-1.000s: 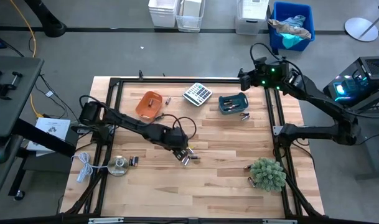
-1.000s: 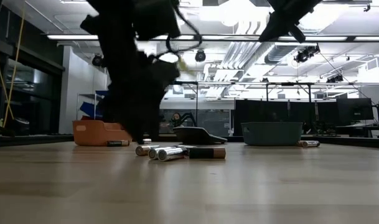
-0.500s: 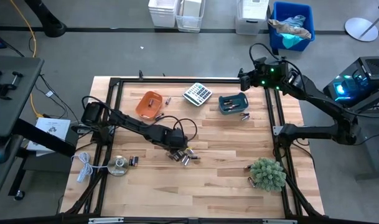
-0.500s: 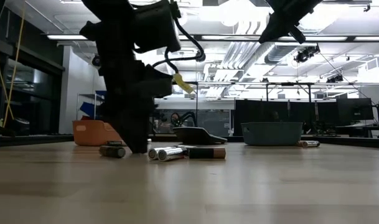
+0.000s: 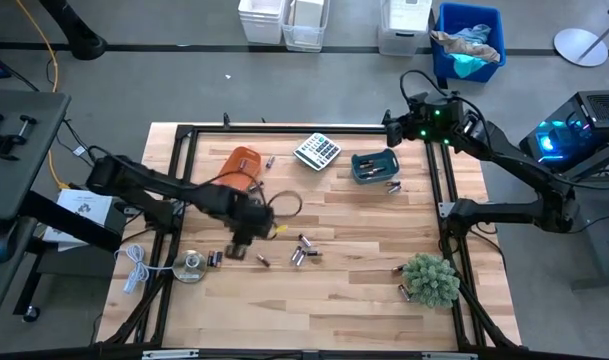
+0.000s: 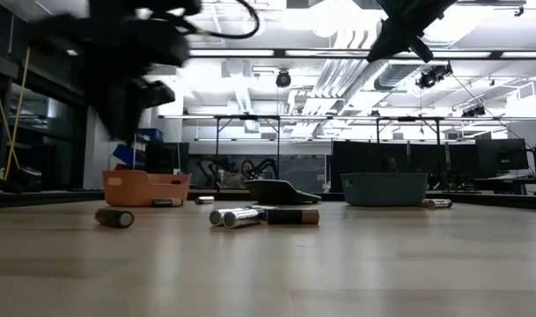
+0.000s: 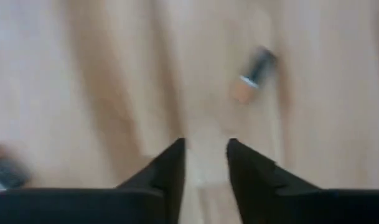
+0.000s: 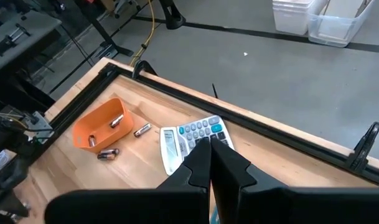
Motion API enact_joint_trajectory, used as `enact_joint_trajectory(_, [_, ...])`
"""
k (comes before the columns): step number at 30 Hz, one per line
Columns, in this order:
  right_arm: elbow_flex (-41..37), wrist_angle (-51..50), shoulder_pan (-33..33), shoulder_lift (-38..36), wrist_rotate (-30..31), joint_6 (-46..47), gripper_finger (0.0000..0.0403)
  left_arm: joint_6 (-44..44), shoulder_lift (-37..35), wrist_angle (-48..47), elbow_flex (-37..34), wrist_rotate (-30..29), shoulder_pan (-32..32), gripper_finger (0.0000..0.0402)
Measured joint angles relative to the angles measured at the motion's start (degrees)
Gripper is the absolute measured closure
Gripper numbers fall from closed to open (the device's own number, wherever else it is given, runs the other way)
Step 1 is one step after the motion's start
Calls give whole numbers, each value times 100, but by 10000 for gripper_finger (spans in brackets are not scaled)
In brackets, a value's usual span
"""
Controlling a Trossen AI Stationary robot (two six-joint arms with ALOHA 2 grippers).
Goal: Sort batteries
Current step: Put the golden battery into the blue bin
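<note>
While the right gripper (image 5: 394,127) waits clenched far right, left fingers (image 7: 170,171) hover parted, empty, over a battery (image 7: 254,73) to sort.

Batteries (image 5: 302,250) lying flat, scattered mid-table; few in orange bin (image 5: 239,167)

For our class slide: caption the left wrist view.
Left gripper, fingers apart and empty, above the wooden table near one battery.
</note>
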Motion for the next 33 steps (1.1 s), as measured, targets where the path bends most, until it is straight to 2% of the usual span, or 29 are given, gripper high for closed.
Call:
enact_joint_trajectory(2, [-2, -109, 2, 0, -3, -30, 403, 265, -65, 288, -222, 282, -301, 247])
enact_joint_trajectory(5, [-2, -315, 2, 0, -5, -100, 403, 455, -47, 1040, -424, 363, -751, 191])
enact_joint_trajectory(8, [-2, -453, 2, 0, -5, -103, 403, 448, 142, 1898, -440, 81, -1110, 145])
enact_joint_trajectory(10, [-2, -488, 2, 0, -7, -103, 403, 446, 291, 2122, -437, -78, -1283, 125])
enact_joint_trajectory(17, [-2, -489, 2, 0, -8, -105, 403, 739, 956, 1906, -442, -345, -1550, 114])
enact_joint_trajectory(20, [-2, -490, 2, 0, 86, -105, 403, 881, 1246, 1980, -442, -647, -1561, 115])
enact_joint_trajectory(23, [-2, -490, 2, 0, 115, -104, 403, 868, 1510, 1983, -405, -586, -1488, 116])
enact_joint_trajectory(26, [-2, -504, 3, 0, 136, -103, 403, 769, 1707, 1913, -392, -458, -1433, 136])
enact_joint_trajectory(28, [-2, -528, 4, 0, 137, -103, 403, 731, 1731, 1952, -400, -323, -1371, 179])
enact_joint_trajectory(30, [-2, -565, 4, 0, 135, -103, 403, 708, 1740, 2037, -407, -286, -1287, 247])
enact_joint_trajectory(32, [-2, -588, 4, 0, 135, -103, 403, 738, 1738, 2108, -415, -287, -1176, 336])
enact_joint_trajectory(33, [-2, -588, 6, 0, 135, -103, 403, 768, 1738, 2124, -415, -212, -1093, 363])
